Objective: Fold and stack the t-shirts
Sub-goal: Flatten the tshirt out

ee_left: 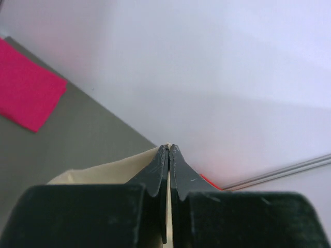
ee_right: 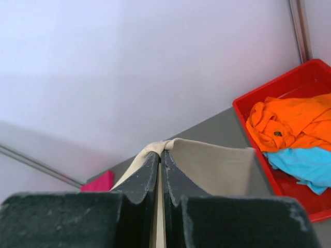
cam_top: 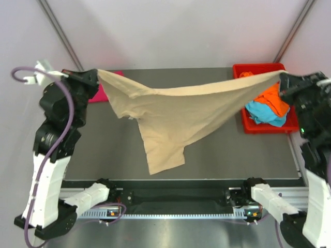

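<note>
The beige t-shirt [cam_top: 176, 116] hangs stretched in the air between both grippers, its lower part drooping toward the table. My left gripper [cam_top: 94, 77] is shut on its left corner; beige cloth [ee_left: 98, 170] shows beside the closed fingers [ee_left: 160, 165]. My right gripper [cam_top: 283, 78] is shut on its right corner; beige cloth [ee_right: 212, 165] drapes over the fingers [ee_right: 147, 173]. The folded magenta-pink t-shirt [cam_top: 106, 90] lies flat at the back left, also in the left wrist view [ee_left: 26, 88]. The orange t-shirt [cam_top: 274, 98] and the light blue t-shirt [cam_top: 264, 113] lie crumpled in the tray.
A red plastic tray [cam_top: 248, 70] stands at the back right of the grey table [cam_top: 232, 155], and shows in the right wrist view [ee_right: 245, 101]. White walls enclose the back and sides. The arm bases sit on a rail at the near edge.
</note>
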Tool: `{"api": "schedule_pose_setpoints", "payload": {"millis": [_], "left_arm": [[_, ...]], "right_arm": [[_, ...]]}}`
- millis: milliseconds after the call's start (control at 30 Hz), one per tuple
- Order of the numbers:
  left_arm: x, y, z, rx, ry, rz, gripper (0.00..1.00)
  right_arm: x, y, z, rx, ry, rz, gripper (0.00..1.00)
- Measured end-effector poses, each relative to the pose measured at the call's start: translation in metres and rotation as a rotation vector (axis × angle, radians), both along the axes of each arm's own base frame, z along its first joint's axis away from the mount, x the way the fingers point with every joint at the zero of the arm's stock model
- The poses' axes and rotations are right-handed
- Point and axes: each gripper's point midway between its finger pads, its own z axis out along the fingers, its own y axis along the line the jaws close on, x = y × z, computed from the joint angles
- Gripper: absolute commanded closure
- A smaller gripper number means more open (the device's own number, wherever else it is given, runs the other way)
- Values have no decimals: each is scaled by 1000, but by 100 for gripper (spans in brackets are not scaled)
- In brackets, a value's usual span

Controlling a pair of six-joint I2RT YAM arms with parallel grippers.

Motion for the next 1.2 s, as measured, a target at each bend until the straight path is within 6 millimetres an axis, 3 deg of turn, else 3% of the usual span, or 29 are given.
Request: {"api": "schedule_pose_setpoints", "payload": {"millis": [100, 333, 400, 500, 567, 667, 800, 933, 967, 1067, 1200], "left_arm": [[-29, 11, 28, -28, -83, -5, 100], [-117, 35, 107, -120, -345, -64, 100], [-135, 38, 121, -134, -400, -85, 100], [-138, 35, 127, -121, -422, -108, 100], [-128, 29, 125, -86, -407, -116, 100], [-90, 16, 108, -5, -334, -107, 100], [-12, 4, 62, 128, -156, -17, 100], [54, 0, 19, 284, -19, 81, 100], [62, 0, 15, 305, -5, 94, 100], [76, 6, 15, 374, 17, 150, 100], [59, 17, 61, 355, -95, 192, 100]], "right_arm": [[-39, -5, 11, 31, -62, 5, 100], [-142, -18, 39, 128, -265, 26, 100], [-157, -20, 41, 143, -290, 30, 100], [-160, -18, 41, 147, -294, 46, 100], [-148, -13, 35, 137, -262, 62, 100], [-112, 0, 19, 107, -188, 94, 100], [-48, 19, -2, 69, -63, 144, 100], [20, 40, -22, 34, 47, 197, 100], [41, 46, -29, 25, 83, 214, 100], [66, 53, -38, 14, 124, 231, 100], [67, 54, -31, 0, 112, 241, 100]]}}
